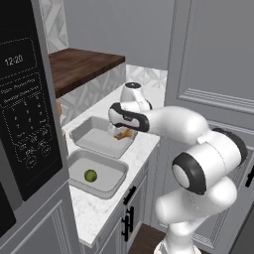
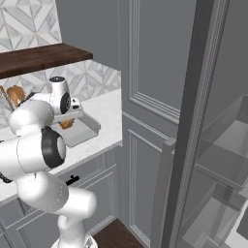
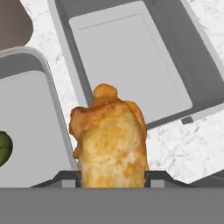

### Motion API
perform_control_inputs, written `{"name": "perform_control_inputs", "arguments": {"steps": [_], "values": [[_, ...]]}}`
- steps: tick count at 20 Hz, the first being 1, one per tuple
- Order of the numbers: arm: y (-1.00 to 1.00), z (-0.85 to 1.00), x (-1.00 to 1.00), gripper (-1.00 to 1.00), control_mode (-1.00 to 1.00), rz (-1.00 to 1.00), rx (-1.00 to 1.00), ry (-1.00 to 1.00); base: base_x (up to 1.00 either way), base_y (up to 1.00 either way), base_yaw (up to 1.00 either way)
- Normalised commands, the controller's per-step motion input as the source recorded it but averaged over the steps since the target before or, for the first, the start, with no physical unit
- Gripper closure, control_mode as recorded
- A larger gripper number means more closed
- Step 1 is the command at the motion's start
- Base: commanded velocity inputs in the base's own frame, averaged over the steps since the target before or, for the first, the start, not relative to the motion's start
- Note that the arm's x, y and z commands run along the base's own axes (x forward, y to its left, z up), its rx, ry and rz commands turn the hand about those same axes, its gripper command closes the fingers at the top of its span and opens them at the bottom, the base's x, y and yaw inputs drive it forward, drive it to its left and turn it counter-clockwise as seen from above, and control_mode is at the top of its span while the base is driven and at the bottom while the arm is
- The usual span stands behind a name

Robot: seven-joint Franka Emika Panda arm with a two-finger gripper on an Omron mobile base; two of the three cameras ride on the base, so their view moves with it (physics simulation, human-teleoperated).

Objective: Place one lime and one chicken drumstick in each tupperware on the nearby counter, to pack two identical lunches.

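Two light-grey tupperware trays lie side by side on the white marble counter point(image 1: 94, 211). The nearer tupperware point(image 1: 113, 184) holds one green lime point(image 1: 90, 175), which shows at the left edge of the hand view as the lime point(image 3: 2, 148). The farther tupperware point(image 1: 92, 140) has nothing in it, as does the same tray point(image 3: 127, 57) seen from the hand. My gripper point(image 1: 120, 132) is shut on a golden-brown chicken drumstick point(image 3: 111, 140), hanging just above the strip of counter between the trays, by the empty tray's rim. The drumstick point(image 2: 66, 124) peeks out under my hand.
A black microwave point(image 1: 25, 99) stands close on the left. A dark wooden top point(image 1: 79, 64) lies behind the counter. Tall grey cabinet doors point(image 1: 213, 64) rise on the right. A brown rounded object point(image 3: 13, 22) sits beyond the trays, and an open door edge point(image 2: 193, 121) stands right.
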Motion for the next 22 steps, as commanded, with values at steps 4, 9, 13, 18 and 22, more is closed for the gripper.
{"name": "perform_control_inputs", "arguments": {"steps": [4, 9, 13, 18, 22], "values": [[0.21, -0.27, 0.35, 1.00, -1.00, 0.07, 0.00, 0.00, 0.00, 0.00, 0.00], [0.26, -0.15, 0.46, 1.00, -1.00, 0.04, 0.00, 0.00, 0.00, 0.00, 0.00], [0.25, -0.01, 0.35, 1.00, -1.00, 0.01, 0.01, -0.06, 0.00, 0.00, 0.00], [0.06, 0.00, 0.39, 1.00, -1.00, 0.00, 0.05, -0.04, 0.00, 0.00, 0.00], [0.00, -0.05, 0.37, 1.00, -1.00, 0.00, 0.03, 0.00, 0.00, 0.00, 0.00]]}}
